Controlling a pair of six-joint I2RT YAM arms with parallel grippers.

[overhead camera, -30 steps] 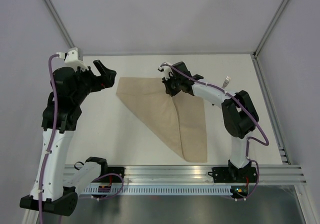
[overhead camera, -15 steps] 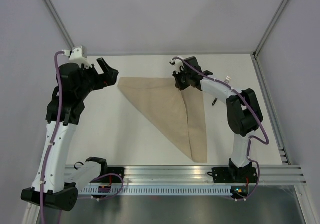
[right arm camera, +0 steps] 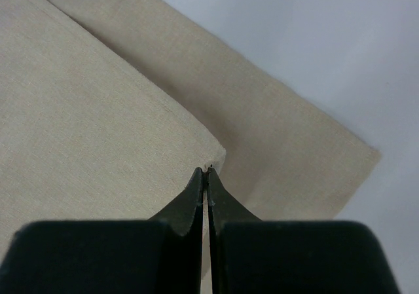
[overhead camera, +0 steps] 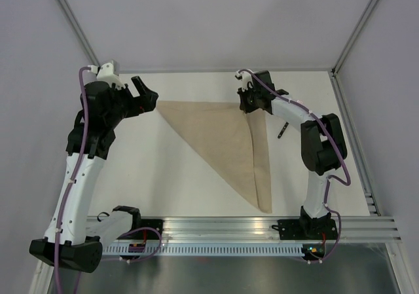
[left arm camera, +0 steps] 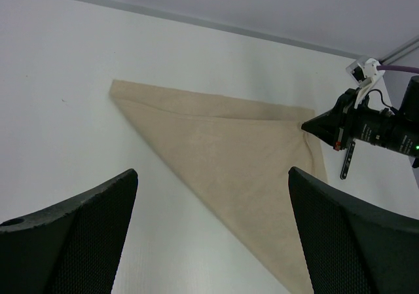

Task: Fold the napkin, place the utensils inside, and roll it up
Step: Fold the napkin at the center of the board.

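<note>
Since a second ago, the napkin has had its top corner carried farther right; it lies mid-table as a triangle. My right gripper is clamped on that corner, my left gripper gapes empty by the far-left tip. Risk: overshooting would skew the edges or drag cloth toward the fork just beside.

White table carries napkin (folded triangular) and fork.

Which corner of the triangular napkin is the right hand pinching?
The far right corner of the napkin: the right hand is shut on its upper layer. The far left and near corners lie free.
</note>
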